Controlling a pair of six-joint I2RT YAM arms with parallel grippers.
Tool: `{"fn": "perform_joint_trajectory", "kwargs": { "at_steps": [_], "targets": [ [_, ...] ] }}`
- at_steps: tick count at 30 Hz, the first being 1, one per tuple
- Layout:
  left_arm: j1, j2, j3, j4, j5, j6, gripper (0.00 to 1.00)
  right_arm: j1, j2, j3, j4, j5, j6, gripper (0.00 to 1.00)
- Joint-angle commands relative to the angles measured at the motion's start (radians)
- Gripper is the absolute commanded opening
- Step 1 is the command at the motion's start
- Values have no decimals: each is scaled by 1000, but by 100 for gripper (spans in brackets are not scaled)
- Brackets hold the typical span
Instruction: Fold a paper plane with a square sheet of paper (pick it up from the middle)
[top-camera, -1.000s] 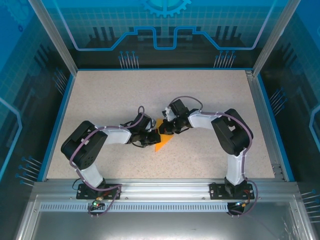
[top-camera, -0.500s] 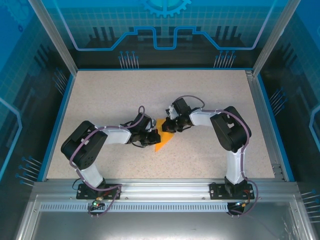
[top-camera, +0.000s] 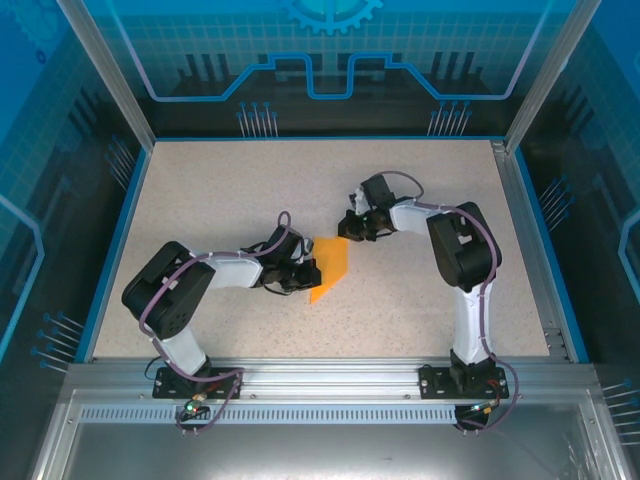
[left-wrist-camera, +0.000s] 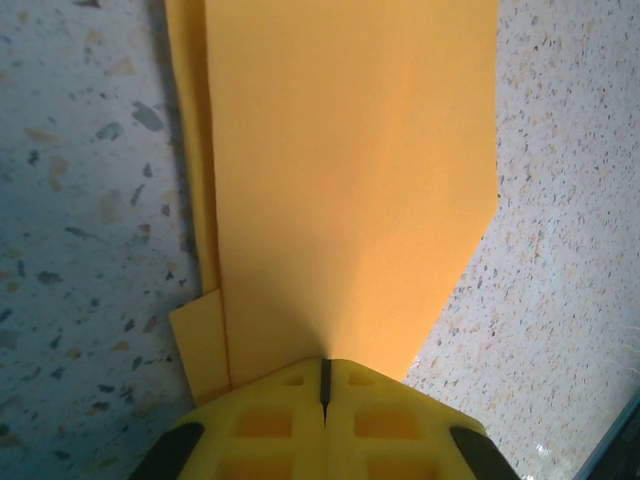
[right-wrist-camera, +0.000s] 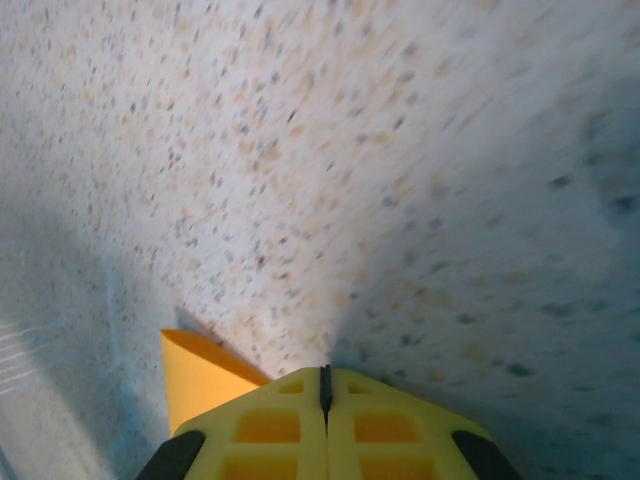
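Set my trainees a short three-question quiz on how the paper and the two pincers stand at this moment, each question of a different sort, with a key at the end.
1. True or false: the right pincer has the folded orange-yellow paper clamped between its fingers.
2. Choose one. The left pincer is: A, wide open above the paper; B, shut on the paper's edge; C, shut well away from the paper.
3. Short answer: in the top view, which arm's pincer is nearer the far edge of the table?

Key: 1 false; 2 B; 3 the right arm's.
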Motion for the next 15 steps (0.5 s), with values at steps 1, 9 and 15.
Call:
{"fn": "perform_joint_trajectory", "kwargs": {
  "at_steps": [1, 9, 15],
  "targets": [
    [0, 54, -55, -240, -50, 37, 0, -22, -15, 33, -38, 15, -41, 7],
    [0, 48, -49, -234, -46, 37, 0, 39, -140, -92, 87, -127, 27, 8],
    [1, 48, -44, -233, -41, 36, 0, 113, -137, -184, 162, -122, 73, 7]
  ]
}}
